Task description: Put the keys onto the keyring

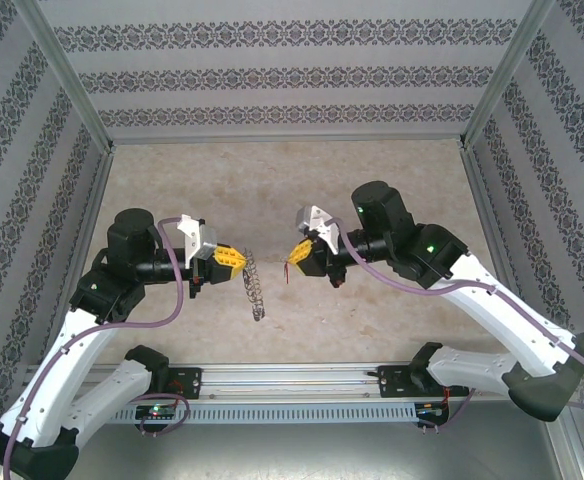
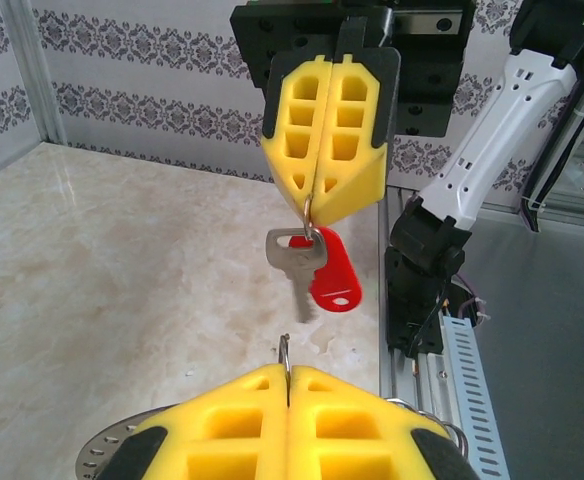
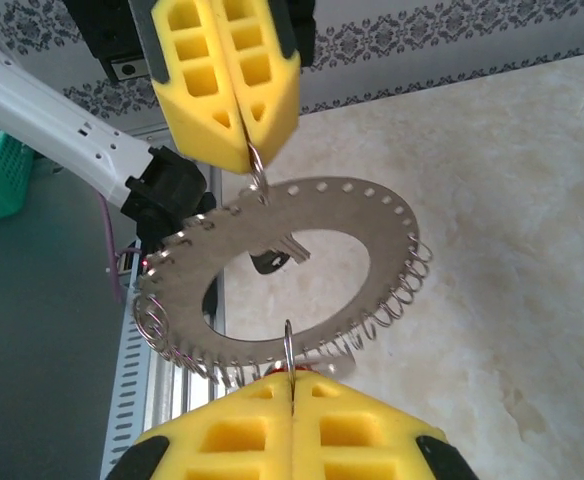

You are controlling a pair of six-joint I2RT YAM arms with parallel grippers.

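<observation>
Mid-worktop, the left gripper is clamped on the keyring, seemingly by a wire loop. The right gripper pinches the keys.

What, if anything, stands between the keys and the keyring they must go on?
Nothing visible does: the keys in the right gripper and the keyring in the left gripper face each other across open air.

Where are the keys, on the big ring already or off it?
Off it. The keys hang from the shut right gripper, apart from the keyring held up by the left gripper.
</observation>
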